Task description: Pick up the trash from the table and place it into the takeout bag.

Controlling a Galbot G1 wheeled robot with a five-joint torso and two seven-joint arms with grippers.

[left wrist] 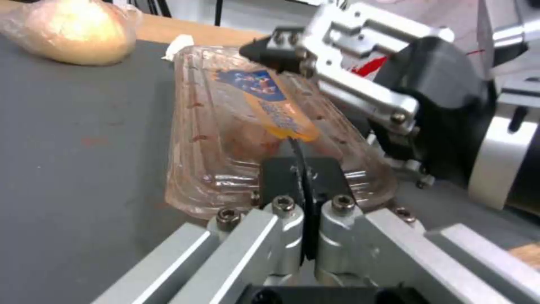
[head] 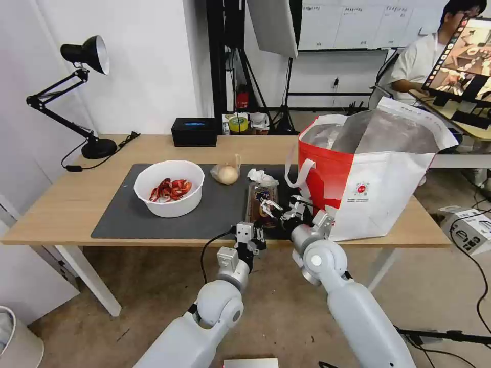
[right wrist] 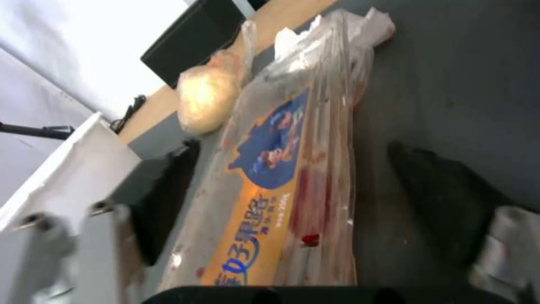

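The clear clamshell tray (head: 261, 197) with red smears and a blue-orange label lies on the dark mat, just left of the takeout bag (head: 368, 174). My right gripper (head: 270, 208) hangs open over the tray's near half. In the right wrist view its black fingers (right wrist: 444, 198) straddle the tray (right wrist: 281, 181). My left gripper (left wrist: 303, 169) is shut, its tips against the tray's near end (left wrist: 225, 160). Behind the tray lie the crumpled tissue (head: 262, 177) and the bagged bun (head: 226, 174). The white bowl (head: 169, 204) of crayfish shells stands at the left of the mat.
The light-wood table (head: 66, 204) carries a black desk lamp (head: 84, 56) at its back left and a black box (head: 194, 131) at the back edge. The tall takeout bag stands open on the right end. A white bin (head: 15, 337) is on the floor.
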